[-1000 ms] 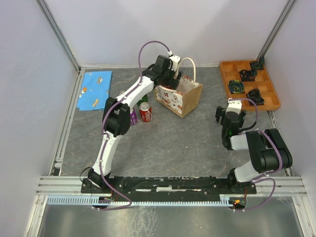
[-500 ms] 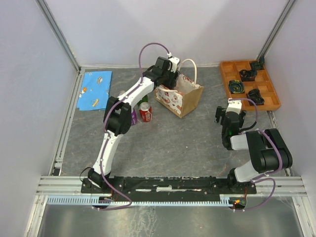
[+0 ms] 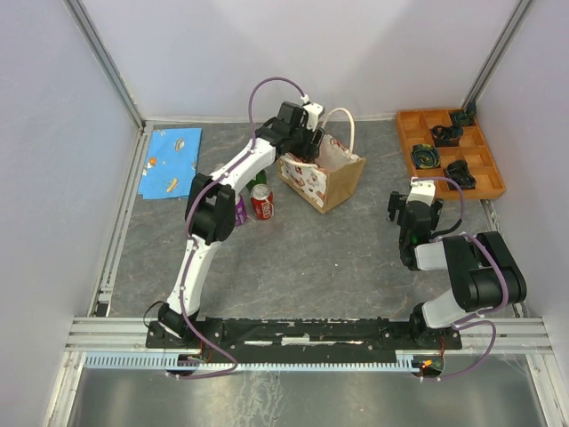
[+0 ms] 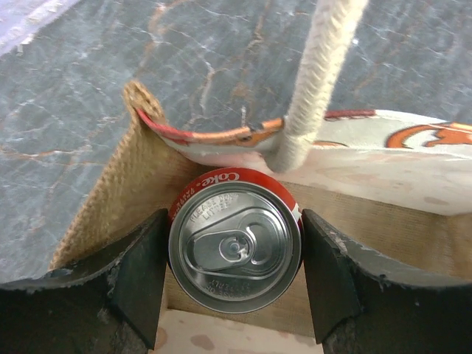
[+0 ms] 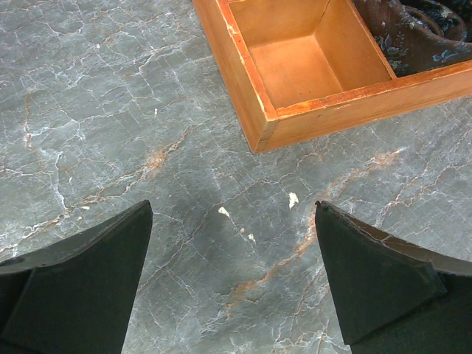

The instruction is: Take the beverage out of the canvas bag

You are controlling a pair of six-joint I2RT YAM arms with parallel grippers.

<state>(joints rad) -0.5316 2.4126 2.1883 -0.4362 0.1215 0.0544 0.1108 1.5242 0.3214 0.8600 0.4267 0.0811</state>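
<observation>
Cola can stands upright inside the canvas bag, close to one corner and under a white rope handle; the left gripper reaches down into the bag, its jaws half closed and pressed against both sides of the can; the right gripper hangs wide apart and holds nothing, just above the grey marble-veined table near the orange tray; a blue cloth lies at the far left; a second red can stands left of the bag; pale walls enclose three sides.
</observation>
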